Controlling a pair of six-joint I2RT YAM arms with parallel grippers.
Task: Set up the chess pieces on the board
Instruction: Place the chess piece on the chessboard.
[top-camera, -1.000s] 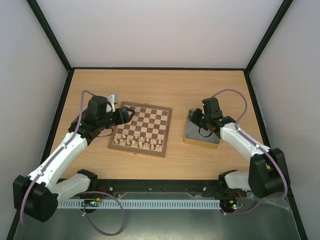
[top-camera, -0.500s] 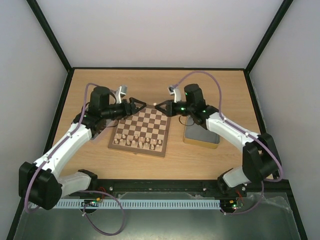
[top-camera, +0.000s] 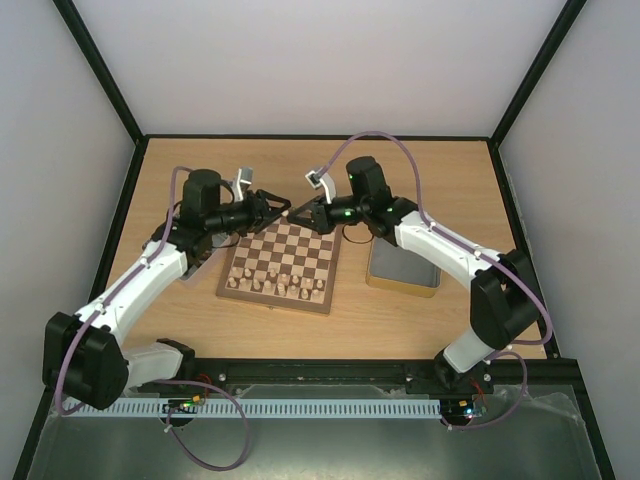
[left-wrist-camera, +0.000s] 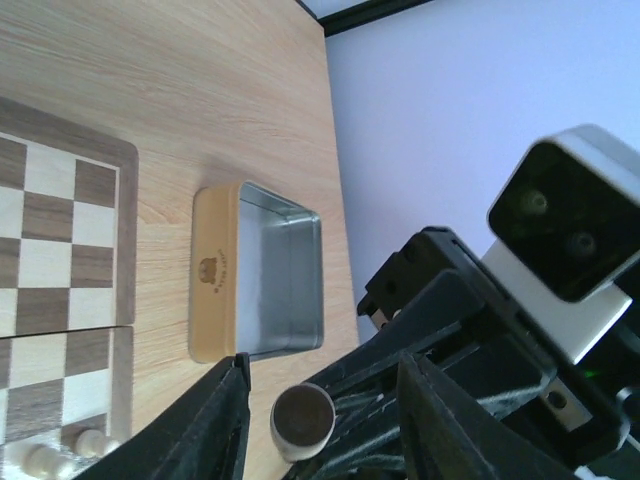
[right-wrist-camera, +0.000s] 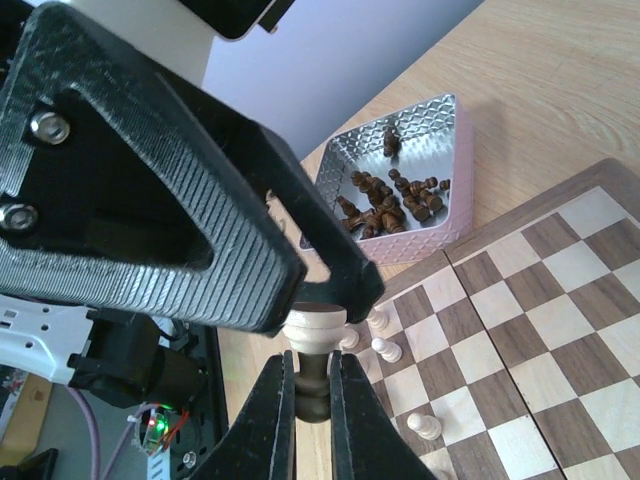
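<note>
My right gripper (top-camera: 300, 213) (right-wrist-camera: 310, 378) is shut on the stem of a pale chess piece (right-wrist-camera: 314, 330), held in the air over the far edge of the board (top-camera: 285, 255). My left gripper (top-camera: 272, 208) (left-wrist-camera: 322, 368) is open, one finger on each side of that piece's round, dark-felted base (left-wrist-camera: 303, 422), with a gap on both sides. Its big black fingers (right-wrist-camera: 150, 180) fill the right wrist view. Several pale pieces (top-camera: 275, 287) stand along the board's near rows. Pale pawns (right-wrist-camera: 385, 348) stand on the board (right-wrist-camera: 520, 330) below.
A gold tin (top-camera: 403, 265) (left-wrist-camera: 260, 270), open with nothing in it, lies right of the board. A small patterned tray (right-wrist-camera: 440, 230) holding several dark brown pieces (right-wrist-camera: 395, 195) lies off the board's left side, under my left arm.
My right gripper has swung from the gold tin to the board's far edge, carrying the pale piece. My left gripper has risen to meet it, and its open fingers now flank the piece's base.
</note>
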